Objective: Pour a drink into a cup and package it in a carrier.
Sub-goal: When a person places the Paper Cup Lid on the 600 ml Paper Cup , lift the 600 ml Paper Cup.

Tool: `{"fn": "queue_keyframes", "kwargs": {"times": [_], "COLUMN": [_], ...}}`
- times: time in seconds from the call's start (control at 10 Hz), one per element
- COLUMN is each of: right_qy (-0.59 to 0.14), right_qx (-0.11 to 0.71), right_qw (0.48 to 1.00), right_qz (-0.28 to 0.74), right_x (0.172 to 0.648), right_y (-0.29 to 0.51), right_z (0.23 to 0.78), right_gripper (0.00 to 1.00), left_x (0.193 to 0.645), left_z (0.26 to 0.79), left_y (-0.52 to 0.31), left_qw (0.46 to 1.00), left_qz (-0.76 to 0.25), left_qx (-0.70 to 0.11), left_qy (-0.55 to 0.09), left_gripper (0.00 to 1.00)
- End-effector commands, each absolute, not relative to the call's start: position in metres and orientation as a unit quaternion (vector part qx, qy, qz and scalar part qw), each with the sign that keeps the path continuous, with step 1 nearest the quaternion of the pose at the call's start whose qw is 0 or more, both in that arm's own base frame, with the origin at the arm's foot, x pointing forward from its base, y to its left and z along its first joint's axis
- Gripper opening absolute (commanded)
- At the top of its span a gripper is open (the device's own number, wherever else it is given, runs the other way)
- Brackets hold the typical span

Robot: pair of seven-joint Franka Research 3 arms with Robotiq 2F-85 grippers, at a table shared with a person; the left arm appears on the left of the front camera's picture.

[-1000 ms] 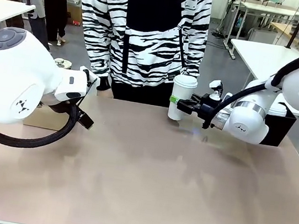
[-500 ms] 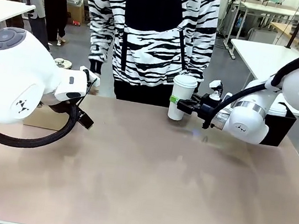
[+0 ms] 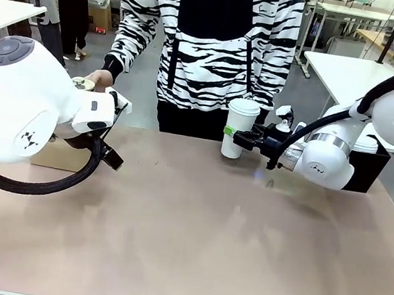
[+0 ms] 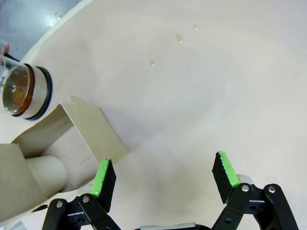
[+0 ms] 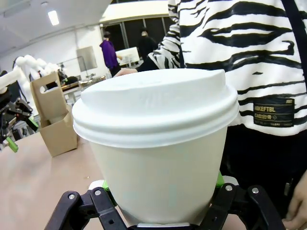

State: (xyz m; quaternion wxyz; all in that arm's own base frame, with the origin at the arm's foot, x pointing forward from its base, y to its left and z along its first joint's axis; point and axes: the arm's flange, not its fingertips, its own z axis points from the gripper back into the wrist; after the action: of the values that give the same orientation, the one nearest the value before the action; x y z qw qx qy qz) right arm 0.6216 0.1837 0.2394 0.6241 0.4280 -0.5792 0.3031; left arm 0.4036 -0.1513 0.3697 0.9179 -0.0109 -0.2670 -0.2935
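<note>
While the right gripper (image 3: pixel 236 137) pinches the lidded white paper cup (image 3: pixel 242 121) upright near the table's (image 3: pixel 190 249) far edge, before the person (image 3: pixel 211 47), left gripper (image 4: pixel 165 175) hangs spread over bare tabletop. Cardboard carrier (image 4: pixel 88 129) just beside one finger; glass jug (image 4: pixel 24 91) of amber drink (image 4: pixel 17 88) beyond it.

Front view: carrier (image 3: pixel 53 157) mostly hidden behind left arm (image 3: pixel 19 104); one brown strip visible. Person (image 3: pixel 211 47) cut off at top edge, below the shoulders. Left wrist view: carrier (image 4: pixel 62 143) and glass jug (image 4: pixel 21 91) cut by left edge. Right wrist view: lid (image 5: pixel 153 108) hides contents of cup (image 5: pixel 158 163).
</note>
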Motion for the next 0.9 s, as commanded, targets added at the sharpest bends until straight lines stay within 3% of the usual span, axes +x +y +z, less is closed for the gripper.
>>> {"fn": "queue_keyframes", "kwargs": {"times": [0.0,0.2,0.3,0.8], "right_qy": [-0.581,-0.579,-0.599,-0.621], "right_qx": [0.428,0.428,0.42,0.384], "right_qw": [0.622,0.624,0.591,0.568], "right_qz": [0.303,0.303,0.339,0.379], "right_x": [0.623,0.622,0.582,0.506], "right_y": [0.185,0.184,0.165,0.164], "right_z": [0.246,0.239,0.252,0.437], "right_gripper": [0.8,0.81,0.81,0.81], "left_x": [0.403,0.403,0.403,0.403], "left_z": [0.37,0.37,0.37,0.37], "left_y": [-0.151,-0.151,-0.151,-0.151], "left_qw": [0.918,0.918,0.918,0.918], "left_qz": [-0.294,-0.294,-0.294,-0.294], "left_qx": [-0.012,-0.012,-0.012,-0.012], "left_qy": [-0.268,-0.268,-0.268,-0.268], "left_gripper": [1.0,1.0,1.0,1.0]}}
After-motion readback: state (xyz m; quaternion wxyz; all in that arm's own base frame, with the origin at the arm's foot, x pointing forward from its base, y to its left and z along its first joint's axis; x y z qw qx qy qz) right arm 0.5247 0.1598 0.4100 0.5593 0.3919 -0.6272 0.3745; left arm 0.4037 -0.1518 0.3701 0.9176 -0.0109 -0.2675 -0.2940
